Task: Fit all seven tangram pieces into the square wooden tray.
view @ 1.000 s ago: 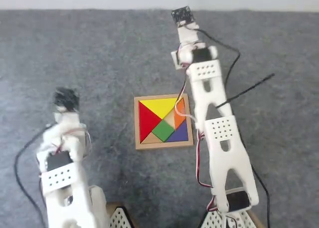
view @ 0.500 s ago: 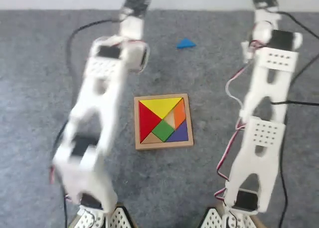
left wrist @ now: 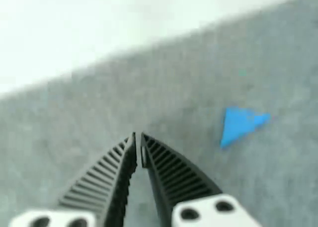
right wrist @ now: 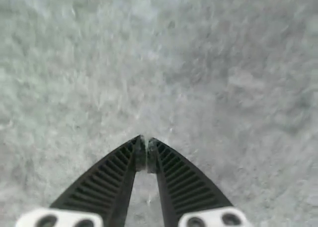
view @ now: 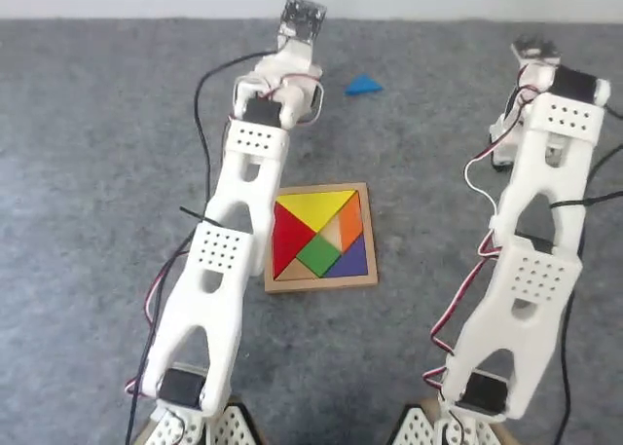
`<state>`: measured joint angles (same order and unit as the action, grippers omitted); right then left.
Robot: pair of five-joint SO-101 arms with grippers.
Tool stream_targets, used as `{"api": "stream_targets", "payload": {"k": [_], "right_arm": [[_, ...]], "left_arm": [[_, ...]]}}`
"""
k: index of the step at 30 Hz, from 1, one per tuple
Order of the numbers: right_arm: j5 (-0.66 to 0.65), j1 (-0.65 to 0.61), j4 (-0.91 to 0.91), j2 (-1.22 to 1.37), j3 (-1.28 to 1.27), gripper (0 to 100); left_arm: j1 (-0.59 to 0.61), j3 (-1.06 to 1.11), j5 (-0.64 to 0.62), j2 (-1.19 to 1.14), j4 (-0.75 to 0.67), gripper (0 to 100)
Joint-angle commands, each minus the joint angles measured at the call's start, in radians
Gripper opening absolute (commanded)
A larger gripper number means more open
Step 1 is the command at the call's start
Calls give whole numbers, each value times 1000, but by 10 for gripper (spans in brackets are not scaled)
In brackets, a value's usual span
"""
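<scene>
- My left hand [left wrist: 137,136], ribbed, black and clenched on nothing, hangs over the far side of the worktop [view: 97,124], which is covered by a grey, felt-like mat.
- A small blue triangle [view: 364,85] lies flat on the mat near that hand. It does not touch the hand and is well outside the tray.
- The square wooden tray [view: 316,282] sits mid-worktop, nearer me than the blue triangle. It holds a yellow triangle [view: 313,209], a red triangle [view: 287,239], a green square [view: 318,255], an orange piece [view: 350,221] and a violet-blue piece [view: 352,258]. Two pale, wood-coloured patches show among them.
- My right hand [right wrist: 145,140], also ribbed and black, is clenched and empty above bare grey mat, off to the tray's right on the far side.
</scene>
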<state>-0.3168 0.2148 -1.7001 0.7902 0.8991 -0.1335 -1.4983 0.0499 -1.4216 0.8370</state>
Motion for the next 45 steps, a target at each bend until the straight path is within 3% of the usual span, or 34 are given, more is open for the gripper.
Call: {"api": "stream_targets", "payload": {"k": [1, 4, 8, 11, 14, 19, 23, 30, 38, 45], "right_arm": [[-12, -25, 48, -94, -54, 8], [-12, -27, 47, -94, -61, 8], [-6, -28, 50, -88, -64, 8], [-11, -39, 54, -96, -64, 8], [-15, -81, 45, -140, -63, 8], [-61, -127, -53, -294, -66, 8], [-89, -130, -93, -421, -110, 8], [-143, -136, -64, -737, -486, 8], [-163, -140, 269, -1182, -1165, 8], [-158, -134, 625, -1349, -1657, 8]], "left_arm": [[-38, -7, 0, 35, -212, 32], [-29, 38, 38, -5, -336, 30], [-40, 53, 195, -52, -321, 12], [-37, -10, 224, -51, -216, 12], [-20, -200, 157, -9, 97, 12], [20, -153, 121, 288, 621, 12], [81, -180, 121, 465, 930, 12], [229, 110, 12, 793, 928, 12], [236, 978, 18, 1476, 891, 12], [292, 1667, 81, 1984, 646, 12]]}}
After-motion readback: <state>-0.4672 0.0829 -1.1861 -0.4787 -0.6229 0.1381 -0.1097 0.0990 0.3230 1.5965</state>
